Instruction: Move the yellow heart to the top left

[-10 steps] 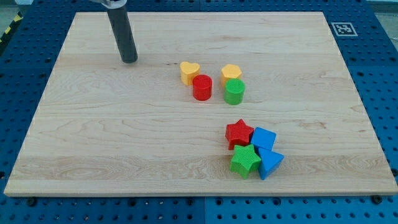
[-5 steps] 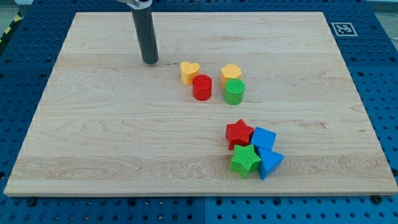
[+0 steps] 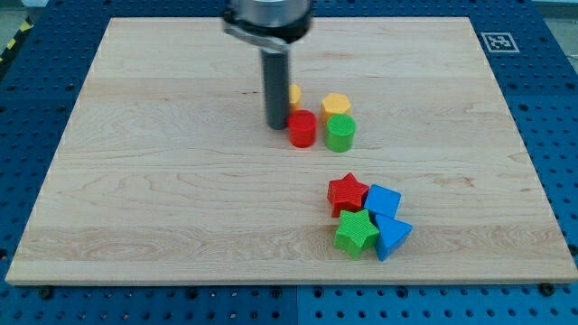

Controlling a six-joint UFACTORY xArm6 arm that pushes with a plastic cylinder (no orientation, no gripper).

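Note:
My rod comes down from the view's top and my tip (image 3: pixel 275 125) rests on the board just left of the red cylinder (image 3: pixel 302 129). The yellow heart (image 3: pixel 294 94) is mostly hidden behind the rod; only its right edge shows, above the red cylinder. A yellow hexagon (image 3: pixel 336 105) and a green cylinder (image 3: pixel 340 133) stand to the right of these.
A cluster sits lower right of centre: a red star (image 3: pixel 348 193), a green star (image 3: pixel 357 233), a blue cube (image 3: pixel 383 199) and a blue triangle (image 3: pixel 391 236). The wooden board (image 3: pixel 135 181) has a marker tag (image 3: pixel 497 41) at its top right corner.
My tip has moved from the board's upper left rightwards and down to the left side of the red cylinder, now covering most of the yellow heart. The red cylinder has shifted slightly right.

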